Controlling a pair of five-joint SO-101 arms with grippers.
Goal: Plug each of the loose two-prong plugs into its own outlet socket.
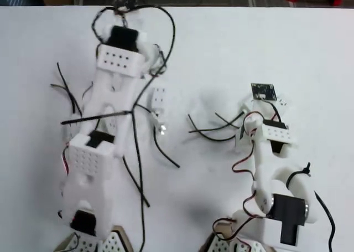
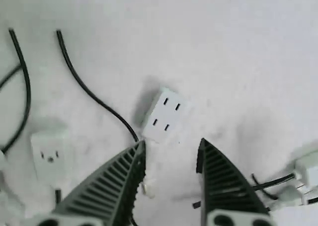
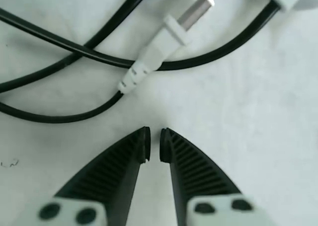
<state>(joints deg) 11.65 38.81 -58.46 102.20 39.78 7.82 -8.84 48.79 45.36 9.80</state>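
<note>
The left gripper point(image 2: 169, 159) hangs over the white table point(image 2: 238, 47) with its ribbed black fingers point(image 2: 124, 181) spread wide and nothing between them. A white outlet socket point(image 2: 165, 116) with two pairs of slots lies flat on the table just beyond the fingertips, apart from them. A black cable point(image 2: 89, 89) curves across the table and ends at that socket's near corner, beside one fingertip. A second white socket point(image 2: 49, 154) sits off to one side, and white plug ends point(image 2: 308, 169) on black leads lie at the opposite edge of the left wrist view.

The right gripper point(image 3: 154, 145) has its fingers point(image 3: 119, 176) drawn almost together with only a thin slit between the tips; it holds and touches nothing. A loose white plug point(image 3: 154, 54) lies on the table just ahead of it, shiny metal prong point(image 3: 196, 10) pointing away. Black leads point(image 3: 59, 42) cross under and around the plug.

From above, the left arm point(image 1: 105, 113) stretches far up the table. The right arm point(image 1: 265, 152) is folded close to its base. A tangle of black wire point(image 1: 213, 131) and a white socket block point(image 1: 159, 97) lie between the arms.
</note>
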